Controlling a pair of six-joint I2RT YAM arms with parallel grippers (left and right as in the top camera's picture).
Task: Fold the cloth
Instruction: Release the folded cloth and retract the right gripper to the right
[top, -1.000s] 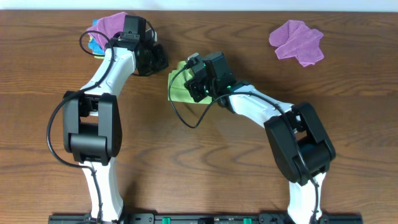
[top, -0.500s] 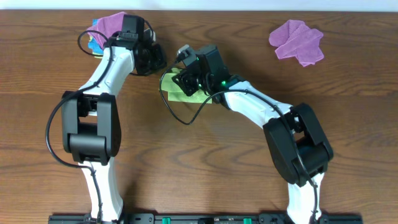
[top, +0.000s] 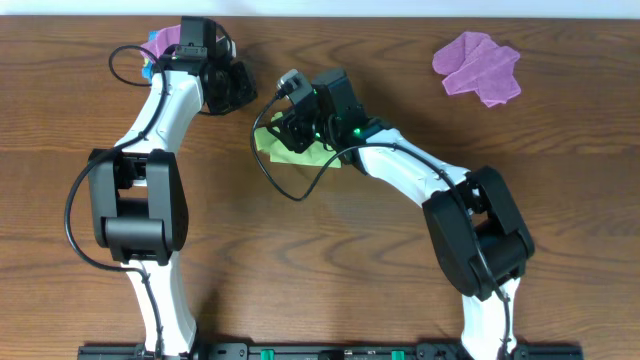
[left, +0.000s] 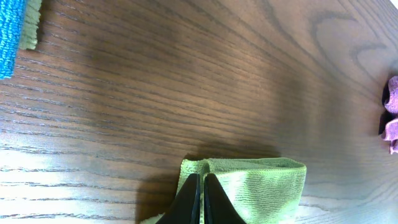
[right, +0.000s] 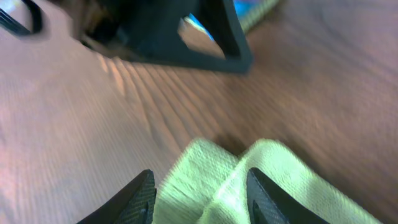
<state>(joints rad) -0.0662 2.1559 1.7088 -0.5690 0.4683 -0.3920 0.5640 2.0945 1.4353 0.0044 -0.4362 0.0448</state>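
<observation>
The lime-green cloth (top: 283, 152) lies folded on the table, partly under my right gripper (top: 292, 126). In the right wrist view the cloth (right: 211, 180) shows a raised fold between the two spread fingers of the right gripper (right: 202, 202), which is open. My left gripper (top: 226, 86) is shut and empty, up and to the left of the cloth and apart from it. In the left wrist view its closed fingertips (left: 202, 180) point toward the folded cloth (left: 261, 186). No white tag shows.
A purple cloth (top: 478, 65) lies at the far right. Another purple cloth (top: 165, 40) on a blue cloth (left: 9, 37) lies at the far left, behind the left arm. The wooden table (top: 330, 260) runs toward the front.
My right gripper has moved left and farther back, and the green cloth has shifted left with it. My left gripper has drawn back up and to the left, away from the cloth.
</observation>
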